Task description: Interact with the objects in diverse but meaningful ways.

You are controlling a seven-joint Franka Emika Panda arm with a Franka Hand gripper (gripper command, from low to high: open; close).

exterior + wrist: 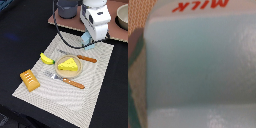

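Arm is parked at the far edge of the placemat (pixel 60 75), gripper (pixel 90 41) at the pale blue milk carton (pixel 198 65). In the exterior view only a sliver of blue is seen under the white wrist body; the carton sits at the mat's far corner, just in front of the brown board (pixel 115 31). In the wrist view the carton fills nearly the whole picture, red "MILK" lettering at the edge, so the camera is judged to be very close to it.

Finger state cannot be told: no fingertip is visible in either view, and contact with the carton is not confirmed.

Step in hand is judged to be setting the carton down and letting it go. To do it well:
- Opening should be gentle; the carton looks like light plastic and could be tipped.
- Lift should be straight up before any sideways move, as the board edge is just beside it.

Rest of the scene, well apart from the gripper: cheese wedge (pixel 68 64) on a plate (pixel 57 71) mid-mat, banana (pixel 46 59) just beside the plate on the exterior view's left, bread loaf (pixel 29 80) at the mat's near-left corner, knife (pixel 80 57) and fork (pixel 65 79) flanking the plate. A grey pot (pixel 66 8) and a bowl (pixel 122 17) are on the board.
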